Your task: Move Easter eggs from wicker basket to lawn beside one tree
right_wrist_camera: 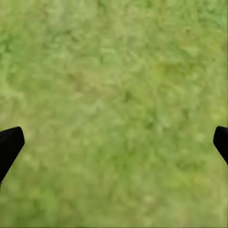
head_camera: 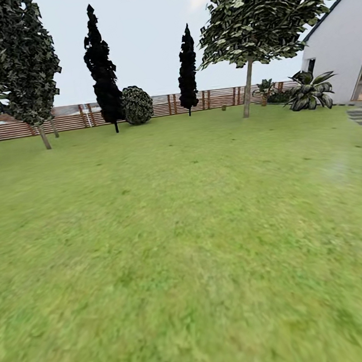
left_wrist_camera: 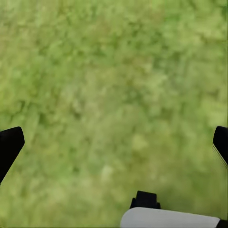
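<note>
The broad, mottled green lawn (head_camera: 188, 247) runs bare to the far brown slatted wooden fence (head_camera: 72, 117); no painted eggs or twig basket lie on this stretch, so where they are I cannot tell, and the robot is probably still driving in search of them. Two tall leafy trees with pale straight trunks stand toward the lawn's far edge, one at the left (head_camera: 16, 65), one at the right (head_camera: 249, 91) near the white house (head_camera: 340, 45); either would suit as the drop spot. Dark narrow cypresses (head_camera: 100, 66) stand between them. Both wrist views look straight down on grass; the left gripper (left_wrist_camera: 116, 142) and right gripper (right_wrist_camera: 116, 142) are spread wide and hold nothing, likely kept ready for picking.
</note>
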Motion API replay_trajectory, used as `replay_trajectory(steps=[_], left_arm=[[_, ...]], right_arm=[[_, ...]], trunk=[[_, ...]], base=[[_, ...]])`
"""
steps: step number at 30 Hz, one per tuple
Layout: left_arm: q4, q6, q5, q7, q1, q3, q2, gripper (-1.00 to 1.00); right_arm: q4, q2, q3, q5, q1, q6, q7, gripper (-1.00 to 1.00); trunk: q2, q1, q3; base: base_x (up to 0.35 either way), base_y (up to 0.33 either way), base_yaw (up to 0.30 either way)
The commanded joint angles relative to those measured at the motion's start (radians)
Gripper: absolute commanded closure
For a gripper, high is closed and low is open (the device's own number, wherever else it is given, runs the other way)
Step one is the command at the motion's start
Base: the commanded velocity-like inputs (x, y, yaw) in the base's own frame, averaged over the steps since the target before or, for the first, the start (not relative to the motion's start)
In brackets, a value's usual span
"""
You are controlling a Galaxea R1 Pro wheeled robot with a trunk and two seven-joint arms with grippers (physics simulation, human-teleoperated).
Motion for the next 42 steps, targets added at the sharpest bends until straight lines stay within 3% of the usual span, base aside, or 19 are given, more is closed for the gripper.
replay_trajectory(steps=[1,42], left_arm=[[0.001,-0.003,-0.001,0.005,0.0,-0.002,-0.001,-1.0],[0.002,-0.003,0.0,0.005,-0.001,-0.002,-0.001,-1.0]], right_arm=[[0.001,-0.001,0.009,-0.008,-0.001,-0.003,-0.004,-1.0],[0.003,-0.001,0.009,-0.005,-0.001,-0.003,-0.004,-1.0]], trunk=[[-0.001,0.001,-0.001],[-0.001,0.001,-0.001]], base=[[0.333,0.0,0.0],[0.333,0.0,0.0]])
